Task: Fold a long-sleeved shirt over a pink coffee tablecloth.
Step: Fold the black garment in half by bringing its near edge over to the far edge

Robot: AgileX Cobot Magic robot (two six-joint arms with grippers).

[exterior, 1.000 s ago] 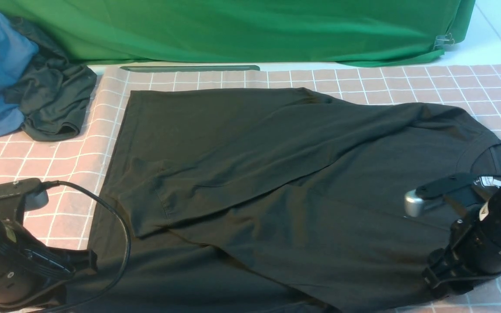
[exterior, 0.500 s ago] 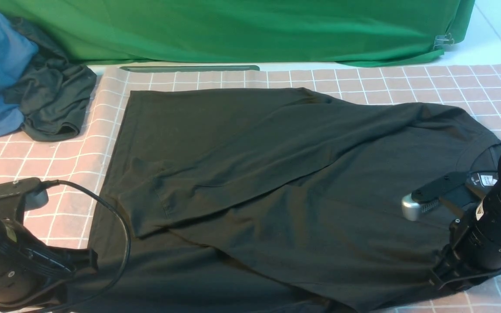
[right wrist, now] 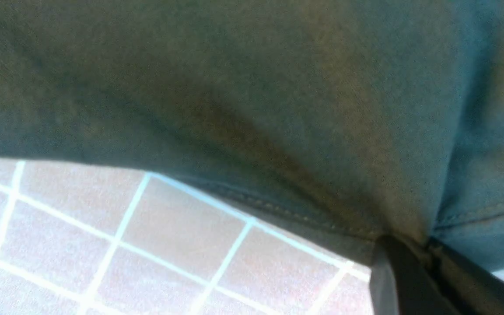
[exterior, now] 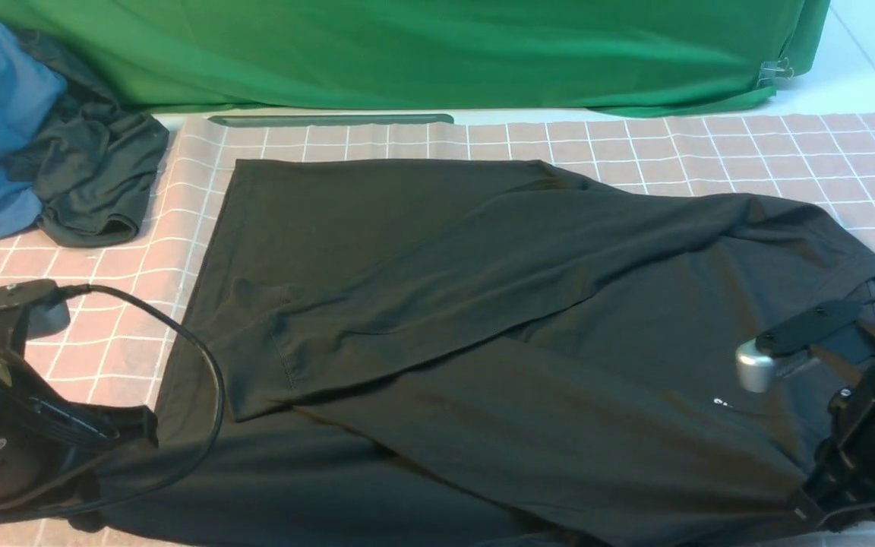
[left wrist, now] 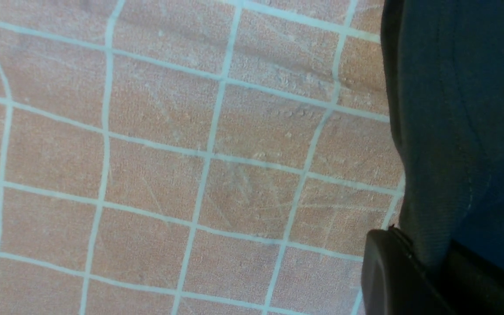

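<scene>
The black long-sleeved shirt [exterior: 483,319] lies spread on the pink coffee tablecloth [exterior: 787,144], one sleeve folded across its body, a bit of white print [exterior: 722,403] showing near the right. My left gripper [exterior: 134,441] at the near left is shut on the shirt's edge. In the left wrist view the shirt's dark cloth [left wrist: 453,109] runs into that gripper [left wrist: 427,258] over the tablecloth's pink grid [left wrist: 169,175]. My right gripper [exterior: 813,505] at the near right is shut on the shirt's side edge. The right wrist view has the shirt's seam [right wrist: 252,87] pinched in that gripper [right wrist: 422,245].
A bunched blue and dark garment pile [exterior: 42,129] sits at the back left. A green cloth [exterior: 407,53] hangs along the back. The left arm's black cable [exterior: 206,365] loops over the shirt's left edge. The tablecloth's near edge is close to both arms.
My right gripper has shut on the shirt's edge and drawn back toward the near right. The shirt has shifted with it and the white print has come into sight. The left arm has risen slightly.
</scene>
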